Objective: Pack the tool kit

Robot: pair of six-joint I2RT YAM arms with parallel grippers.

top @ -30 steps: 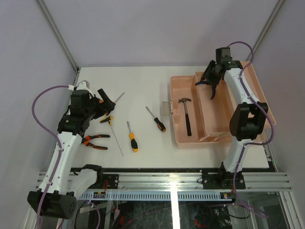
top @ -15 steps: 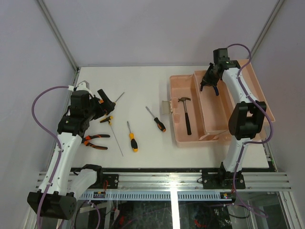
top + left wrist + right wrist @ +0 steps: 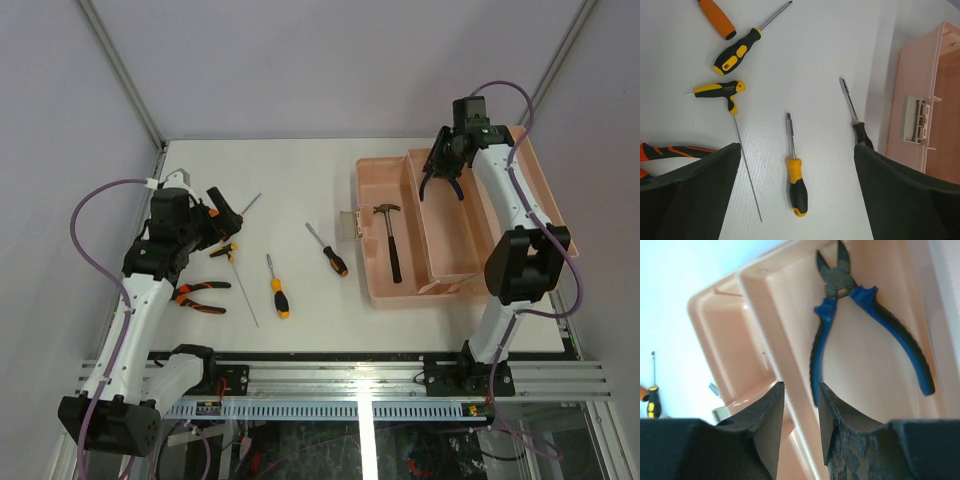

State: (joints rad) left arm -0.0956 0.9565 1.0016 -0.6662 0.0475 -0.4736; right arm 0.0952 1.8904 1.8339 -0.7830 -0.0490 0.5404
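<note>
The salmon-pink toolbox [image 3: 364, 262] lies open at the right, with its lid folded back. A small hammer [image 3: 391, 246] lies in its base. Blue-handled pliers [image 3: 866, 310] lie in the inner tray [image 3: 452, 240]. My right gripper [image 3: 438, 178] hovers over the tray's far end, its jaws [image 3: 801, 385] a little apart and empty, just short of the pliers. My left gripper [image 3: 222, 212] is wide open and empty above the table. Under it lie a yellow-black screwdriver [image 3: 796, 182] and an orange-black screwdriver [image 3: 860, 133].
At the left lie a T-handle key [image 3: 720, 90], a second yellow-black screwdriver [image 3: 737, 50], an orange handle [image 3: 716, 17] and orange-handled pliers [image 3: 198, 297]. The grey latch [image 3: 918, 120] sticks out from the toolbox's left wall. Purple-grey walls enclose the table.
My right gripper has shifted slightly towards the far end of the tray, and the blue pliers now lie free beyond its fingertips. The left arm has hardly moved.
</note>
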